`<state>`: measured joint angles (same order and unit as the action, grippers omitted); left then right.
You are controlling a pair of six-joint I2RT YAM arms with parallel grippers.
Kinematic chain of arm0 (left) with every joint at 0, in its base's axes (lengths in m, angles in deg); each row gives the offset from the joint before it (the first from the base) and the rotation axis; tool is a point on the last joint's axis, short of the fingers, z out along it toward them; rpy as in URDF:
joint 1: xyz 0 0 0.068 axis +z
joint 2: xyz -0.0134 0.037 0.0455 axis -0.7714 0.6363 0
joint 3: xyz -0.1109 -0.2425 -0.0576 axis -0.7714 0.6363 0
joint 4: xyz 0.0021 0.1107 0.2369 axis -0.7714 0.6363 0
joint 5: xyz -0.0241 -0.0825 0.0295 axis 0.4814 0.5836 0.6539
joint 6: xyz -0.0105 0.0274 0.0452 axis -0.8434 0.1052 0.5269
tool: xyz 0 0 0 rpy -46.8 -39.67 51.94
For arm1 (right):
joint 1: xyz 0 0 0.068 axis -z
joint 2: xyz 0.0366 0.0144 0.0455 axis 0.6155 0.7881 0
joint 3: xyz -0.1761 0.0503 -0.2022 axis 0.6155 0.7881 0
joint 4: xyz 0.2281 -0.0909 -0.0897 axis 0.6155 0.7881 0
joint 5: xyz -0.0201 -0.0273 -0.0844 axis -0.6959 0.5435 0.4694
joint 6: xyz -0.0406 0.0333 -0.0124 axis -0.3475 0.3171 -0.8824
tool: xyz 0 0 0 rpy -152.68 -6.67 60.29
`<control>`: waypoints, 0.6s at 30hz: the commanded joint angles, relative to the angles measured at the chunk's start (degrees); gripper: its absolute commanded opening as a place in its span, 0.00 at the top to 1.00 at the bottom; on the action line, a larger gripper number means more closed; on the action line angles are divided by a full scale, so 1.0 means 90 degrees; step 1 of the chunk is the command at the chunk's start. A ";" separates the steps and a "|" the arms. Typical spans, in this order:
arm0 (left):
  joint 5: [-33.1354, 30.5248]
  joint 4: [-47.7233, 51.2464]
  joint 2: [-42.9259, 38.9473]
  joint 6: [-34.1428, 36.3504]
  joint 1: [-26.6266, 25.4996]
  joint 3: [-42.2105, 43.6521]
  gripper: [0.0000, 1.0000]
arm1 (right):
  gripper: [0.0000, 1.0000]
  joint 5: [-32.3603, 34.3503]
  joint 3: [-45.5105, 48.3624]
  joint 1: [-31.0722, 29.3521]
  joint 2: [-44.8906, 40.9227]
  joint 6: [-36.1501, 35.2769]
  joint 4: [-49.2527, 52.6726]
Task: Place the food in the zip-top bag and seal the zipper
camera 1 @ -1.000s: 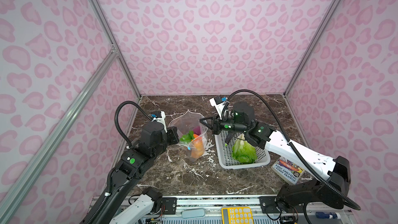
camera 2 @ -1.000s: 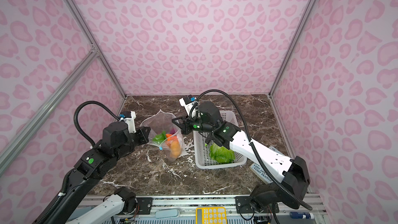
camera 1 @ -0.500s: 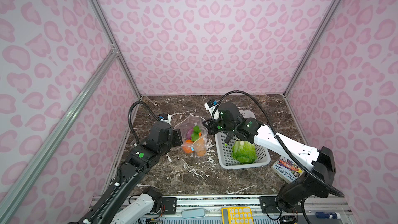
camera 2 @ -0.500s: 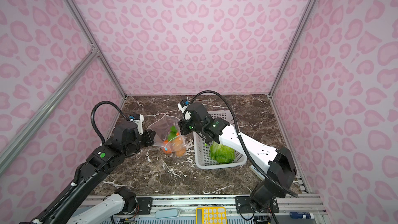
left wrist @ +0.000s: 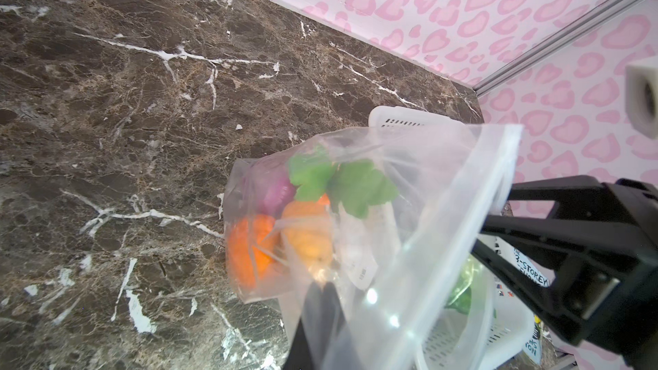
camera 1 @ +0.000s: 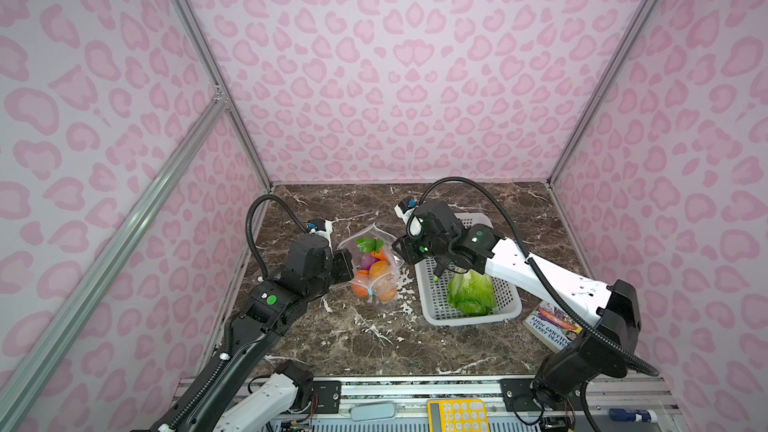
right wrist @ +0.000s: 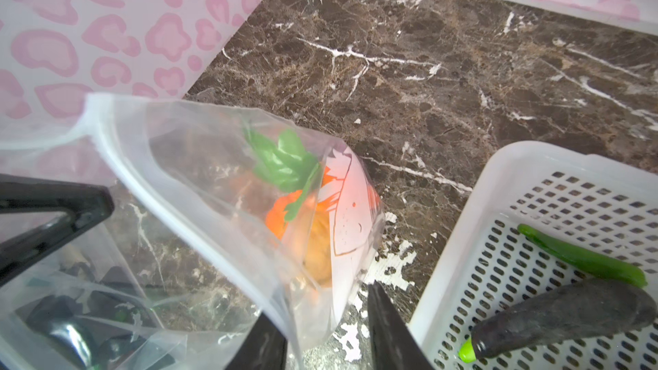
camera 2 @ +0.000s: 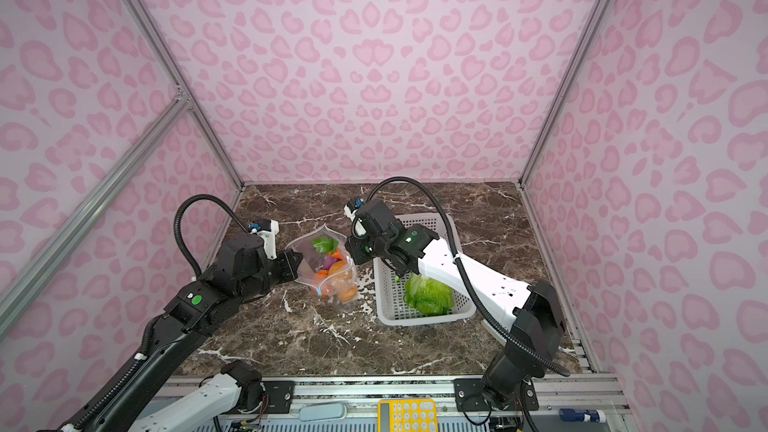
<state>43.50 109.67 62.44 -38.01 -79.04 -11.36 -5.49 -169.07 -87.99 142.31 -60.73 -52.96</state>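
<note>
Left gripper clamped on bag rim, bag resting on marble beside basket, part-filled; right gripper jaws parted astride opposite rim, gripping nothing; best hold left steady, mouth up, while right clears film for cabbage.

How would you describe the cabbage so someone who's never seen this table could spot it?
On the brown marble table, look for the white perforated basket on the right side. The cabbage lies at its near end. It is the only ruffled, leafy, pale-green thing there, unlike the smooth dark eggplant and slim green pepper sharing the basket.
</note>
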 commanded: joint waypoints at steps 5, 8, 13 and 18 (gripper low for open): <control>-0.0072 -0.0211 -0.0124 -0.0058 0.0009 -0.0086 0.97 | 1.00 0.0108 -0.0328 -0.0087 0.0076 0.0054 0.0436; -0.0480 -0.0068 -0.0227 0.0052 0.0009 -0.0291 0.97 | 1.00 -0.0222 -0.0322 -0.0095 -0.0117 0.0101 0.0086; -0.0817 0.0120 -0.0437 0.0316 0.0019 -0.0788 0.97 | 1.00 -0.0357 -0.0219 -0.0011 -0.0254 0.0168 -0.0254; -0.0737 0.0193 -0.0355 0.0384 0.0019 -0.0833 0.97 | 1.00 -0.0678 0.0128 0.0047 0.0010 0.0409 -0.0442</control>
<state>38.32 111.07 58.88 -35.43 -79.00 -18.84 -10.10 -169.88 -87.66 141.29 -58.88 -55.95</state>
